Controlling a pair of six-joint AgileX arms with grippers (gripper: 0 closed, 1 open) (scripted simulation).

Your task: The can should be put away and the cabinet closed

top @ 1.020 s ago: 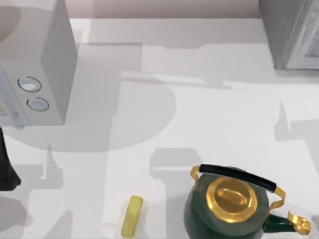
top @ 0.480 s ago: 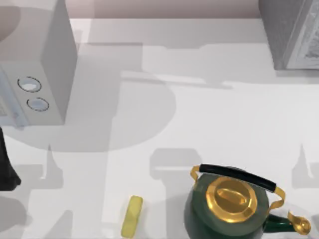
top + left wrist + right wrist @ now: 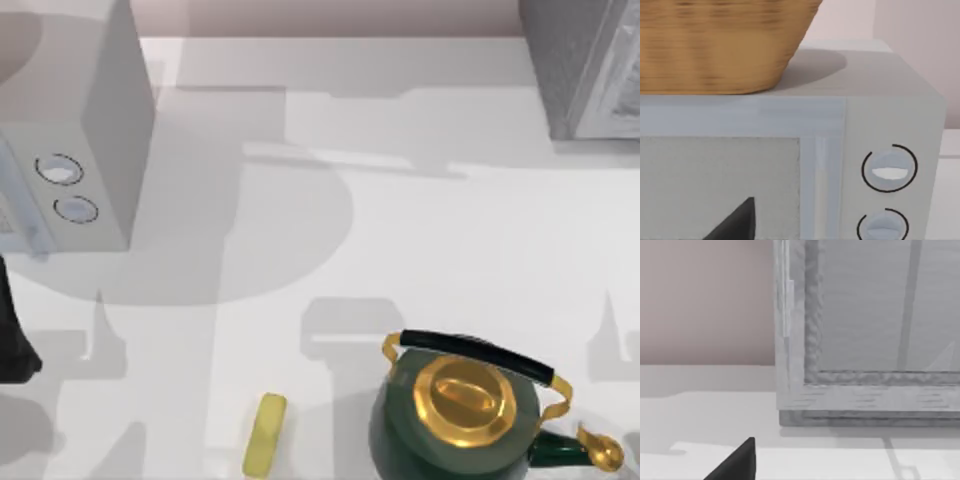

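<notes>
Right gripper (image 3: 737, 465), clenched or released I cannot tell, faces the cabinet (image 3: 865, 340) at the table's (image 3: 400, 230) far right, left arm (image 3: 14, 330) parked by the microwave (image 3: 90, 120); the can, which I cannot place, probably handles light, rigid and slick, best grasped mid-body.

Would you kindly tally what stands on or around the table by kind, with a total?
Kettle: 1, green and gold
Yellow block: 1
Microwave: 1
Wicker basket: 1, on the microwave
Grey cabinet: 1
Total: 5
</notes>
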